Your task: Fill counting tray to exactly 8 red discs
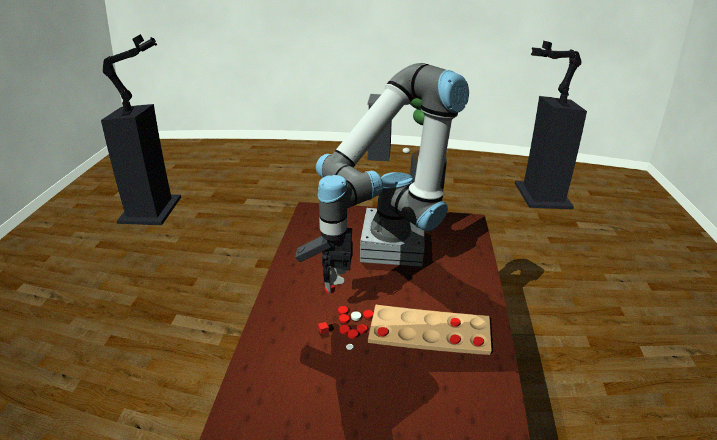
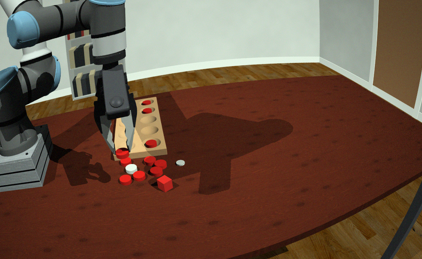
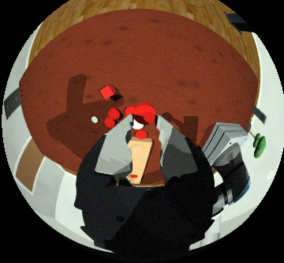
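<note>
My gripper (image 1: 329, 286) (image 2: 121, 150) (image 3: 143, 114) is shut on a red disc (image 1: 328, 289) (image 2: 122, 153) (image 3: 144, 110) and holds it in the air above the loose pile, just off the short end of the tray. The wooden counting tray (image 1: 430, 349) (image 2: 160, 149) (image 3: 139, 157) lies flat on the table with several red discs in pockets, such as one (image 1: 383, 330) (image 2: 150, 143) in the near corner and two (image 1: 453, 321) (image 1: 477, 340) at the far end. Part of the tray is hidden behind the gripper in the exterior view. Several loose red discs (image 1: 353, 333) (image 2: 138, 175) lie beside the tray.
A white disc (image 1: 355, 315) (image 2: 131, 168) (image 3: 138, 124) sits among the loose red ones. A small pale disc (image 1: 349, 346) (image 2: 180, 162) (image 3: 94, 119) and a red cube (image 1: 323, 328) (image 2: 164, 183) (image 3: 107, 92) lie next to the pile. The robot base (image 1: 392, 243) (image 2: 11, 164) stands behind.
</note>
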### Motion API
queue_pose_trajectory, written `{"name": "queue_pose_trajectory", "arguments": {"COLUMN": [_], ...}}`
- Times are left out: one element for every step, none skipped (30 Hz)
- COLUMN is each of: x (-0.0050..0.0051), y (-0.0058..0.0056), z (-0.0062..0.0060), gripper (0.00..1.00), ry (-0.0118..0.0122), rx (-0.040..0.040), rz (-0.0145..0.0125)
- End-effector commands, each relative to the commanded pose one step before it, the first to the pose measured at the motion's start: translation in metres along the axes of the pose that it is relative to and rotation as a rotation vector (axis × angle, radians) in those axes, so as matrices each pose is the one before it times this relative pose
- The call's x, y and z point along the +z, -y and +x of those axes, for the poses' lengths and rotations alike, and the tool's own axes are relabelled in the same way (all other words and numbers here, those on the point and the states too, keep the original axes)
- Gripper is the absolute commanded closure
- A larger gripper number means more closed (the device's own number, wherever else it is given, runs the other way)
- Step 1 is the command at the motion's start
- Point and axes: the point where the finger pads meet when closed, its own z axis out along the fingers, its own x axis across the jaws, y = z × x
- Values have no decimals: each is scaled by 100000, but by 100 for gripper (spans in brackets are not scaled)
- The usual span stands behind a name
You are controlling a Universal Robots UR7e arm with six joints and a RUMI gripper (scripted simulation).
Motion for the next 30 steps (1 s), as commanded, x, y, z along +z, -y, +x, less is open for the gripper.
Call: {"name": "queue_pose_trajectory", "arguments": {"x": [-46, -3, -3, -3, -3, -4, -4, -4, -4, -5, 0, 0, -5, -5, -6, -6, -6, -6, -7, -7, -7, -8, -8, -8, -8, -9, -9, 0, 0, -9], "y": [-108, -36, -39, -42, -45, -48, -52, -55, -58, -61, 0, 0, -64, -67, -70, -73, -76, -79, -81, -84, -86, -88, -90, -92, -93, -94, -95, 0, 0, -96], "z": [-176, -41, -45, -49, -53, -58, -62, -67, -72, -77, 0, 0, -82, -87, -93, -99, -105, -111, -117, -124, -131, -138, -145, -152, -160, -167, -175, 0, 0, -183], "gripper": [100, 100, 100, 100, 100, 100, 100, 100, 100, 100, 100, 100, 100, 100, 100, 100, 100, 100, 100, 100, 100, 100, 100, 100, 100, 100, 100, 100, 100, 100], "ry": [84, -1, -1, -1, -2, -2, -2, -2, -2, -2, 0, 0, -3, -3, -3, -3, -3, -4, -4, -4, -4, -5, -5, -5, -5, -6, -6, 0, 0, -6], "rx": [-2462, -670, -729, -790, -853, -917, -983, -1050, -1119, -1189, 0, 0, -1260, -1332, -1405, -1479, -1554, -1630, -1707, -1784, -1862, -1940, -2019, -2098, -2178, -2257, -2337, 0, 0, -2417], "rz": [86, 3, 4, 4, 4, 4, 5, 5, 5, 6, 0, 0, 6, 6, 6, 7, 7, 7, 7, 8, 8, 8, 8, 8, 9, 9, 9, 0, 0, 9]}}
